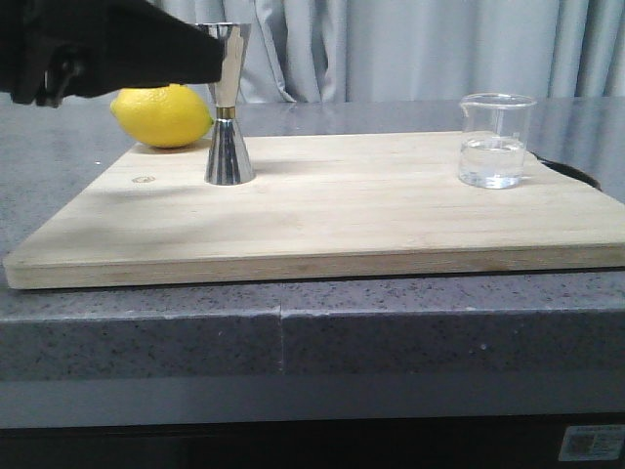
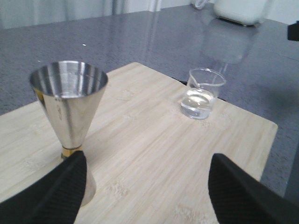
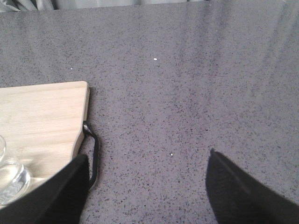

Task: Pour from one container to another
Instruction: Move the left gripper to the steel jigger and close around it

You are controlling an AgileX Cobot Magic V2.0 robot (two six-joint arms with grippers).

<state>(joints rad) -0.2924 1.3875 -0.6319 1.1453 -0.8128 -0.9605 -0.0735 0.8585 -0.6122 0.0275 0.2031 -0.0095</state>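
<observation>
Nothing of the pour looks done yet, judging by how things lie. Farthest left in the front view, the black left gripper point(image 1: 210, 54) hangs above the board's left end beside the upper cone of the tall polished steel hourglass jigger point(image 1: 229, 107) with the thin gold band at its waist. Its two dark fingers point(image 2: 51, 196) are spread wide in the left wrist view, with one finger close by the jigger's lower cone and nothing between them, so the jaws are parted and empty. The jigger stands upright on the board, and its top cup looks dry inside. Just behind it a yellow lemon point(image 1: 162, 115) lies at the board's far left edge.

Well apart, towards the right end of the pale wooden cutting board point(image 1: 332, 220), the small clear glass beaker point(image 1: 496, 140) with a pouring lip stands upright, holding clear liquid in its lower part. The right gripper point(image 3: 147, 193) is absent from the front view; its wrist view shows its fingers wide apart over bare counter, with the beaker at the edge beside one finger, ungrasped.

Left to do, by my reading: take the beaker, carry it across, tip it over the jigger.

The board rests on a speckled grey stone counter point(image 1: 391, 322), with pale grey curtains point(image 1: 439, 49) behind. A white appliance point(image 2: 240, 10) sits at the far edge.
</observation>
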